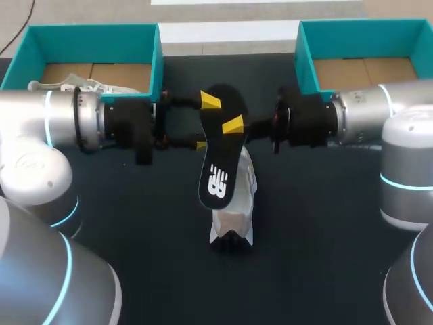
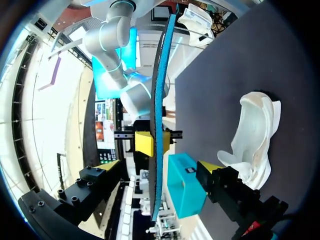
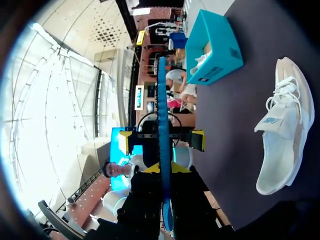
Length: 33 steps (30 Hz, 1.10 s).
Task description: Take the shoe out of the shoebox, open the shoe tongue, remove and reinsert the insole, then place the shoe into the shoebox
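The right hand [image 1: 233,126] is pinching the black insole [image 1: 218,162] above the white shoe [image 1: 235,203], which is lying on the tabletop [image 1: 325,223]. The left hand [image 1: 205,123] is gaping wide around the insole without gripping it. The left shoebox [image 1: 160,61] is holding a second shoe [image 1: 67,87]; the right shoebox [image 1: 303,57] is showing its cardboard floor.

Robot lab: two arms [image 1: 61,115] over a dark table [image 1: 318,237].
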Motion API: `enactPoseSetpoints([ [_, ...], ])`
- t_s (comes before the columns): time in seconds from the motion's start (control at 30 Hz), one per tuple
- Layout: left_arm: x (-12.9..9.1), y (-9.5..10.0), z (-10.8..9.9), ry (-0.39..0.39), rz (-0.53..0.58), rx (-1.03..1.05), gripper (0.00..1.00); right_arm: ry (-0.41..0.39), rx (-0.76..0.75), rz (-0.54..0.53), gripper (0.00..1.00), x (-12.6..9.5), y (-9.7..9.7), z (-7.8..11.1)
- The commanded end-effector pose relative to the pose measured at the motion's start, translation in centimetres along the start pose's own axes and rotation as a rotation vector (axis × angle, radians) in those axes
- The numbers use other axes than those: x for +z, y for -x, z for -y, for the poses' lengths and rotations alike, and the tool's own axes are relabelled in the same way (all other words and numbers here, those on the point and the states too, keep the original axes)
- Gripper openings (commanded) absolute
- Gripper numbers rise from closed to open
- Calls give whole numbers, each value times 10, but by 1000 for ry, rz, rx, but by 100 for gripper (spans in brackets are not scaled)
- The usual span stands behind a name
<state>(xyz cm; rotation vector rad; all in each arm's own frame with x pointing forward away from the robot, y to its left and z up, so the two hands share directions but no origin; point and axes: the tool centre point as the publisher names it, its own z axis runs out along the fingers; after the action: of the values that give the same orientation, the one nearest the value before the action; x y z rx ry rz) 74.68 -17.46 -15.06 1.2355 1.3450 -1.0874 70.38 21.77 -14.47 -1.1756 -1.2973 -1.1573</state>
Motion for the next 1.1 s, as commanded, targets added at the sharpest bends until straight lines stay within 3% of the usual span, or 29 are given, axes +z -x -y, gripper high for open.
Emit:
enactPoseSetpoints([
  [0.03,4,0,-6,-21,-1,-3,100,2,0,5,0,7,-2,1],
  [0.07,5,0,-6,-21,-1,-3,100,1,0,4,0,8,-2,2],
  [0.1,5,0,-5,-22,1,-5,91,2,0,4,0,8,-1,2],
  [0.17,7,-1,-4,-20,8,-20,47,4,1,2,0,9,-1,3],
  [0.2,7,-2,-3,-20,9,-20,34,5,1,1,0,9,-1,3],
  [0.27,8,-2,0,-22,11,-21,24,6,0,1,0,9,-1,4],
  [0.33,9,-2,1,-24,15,-25,20,9,-1,2,0,10,-1,4],
  [0.37,9,-2,3,-25,17,-26,7,13,-2,2,0,9,-1,4],
  [0.4,9,-3,3,-25,20,-28,2,18,0,4,0,9,-1,4],
  [1.03,17,1,10,-13,43,-59,0,38,-13,2,0,9,3,7],
  [1.07,17,0,10,-8,41,-65,0,51,-23,7,7,8,3,9],
  [1.1,17,-1,9,-4,37,-74,0,66,-24,10,46,6,2,11],
])
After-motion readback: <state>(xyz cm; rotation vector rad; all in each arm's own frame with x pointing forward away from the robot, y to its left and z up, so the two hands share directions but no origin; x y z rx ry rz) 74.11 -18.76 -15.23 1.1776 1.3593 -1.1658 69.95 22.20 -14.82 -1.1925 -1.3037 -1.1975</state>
